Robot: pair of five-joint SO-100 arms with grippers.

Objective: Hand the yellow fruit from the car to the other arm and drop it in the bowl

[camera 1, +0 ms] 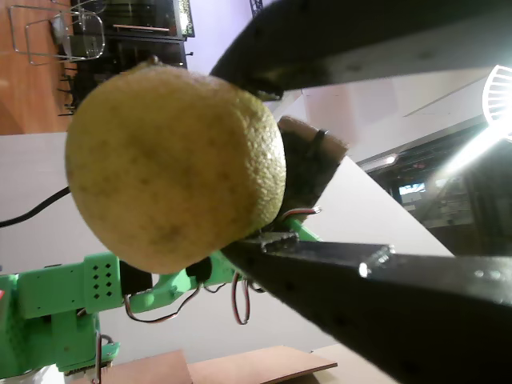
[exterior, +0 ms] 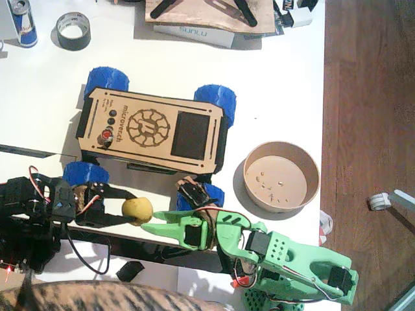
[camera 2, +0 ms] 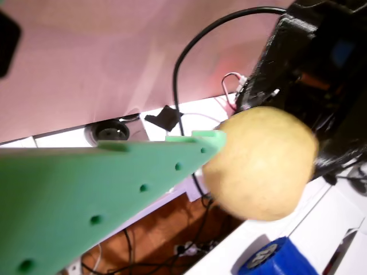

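The yellow fruit [exterior: 139, 208] hangs just in front of the car [exterior: 155, 129], near the table's front edge. My left gripper [exterior: 127, 209], the black one, is shut on it from the left. In a wrist view the fruit [camera 1: 176, 160] fills the space between the black fingers [camera 1: 384, 296], with the green arm [camera 1: 64, 304] behind. My right gripper [exterior: 150, 224], on the green arm, points left, open, its tip touching the fruit's lower right side. In a wrist view one green finger [camera 2: 114, 195] meets the fruit [camera 2: 261, 163]. The bowl [exterior: 312, 191] stands right of the car with only small specks inside.
A black tape roll [exterior: 72, 30] and a can [exterior: 24, 23] stand at the back left, a box with a board [exterior: 194, 26] at the back. The table ends at the right above the wooden floor [exterior: 369, 97]. Striped cloth [exterior: 97, 298] shows at the bottom edge.
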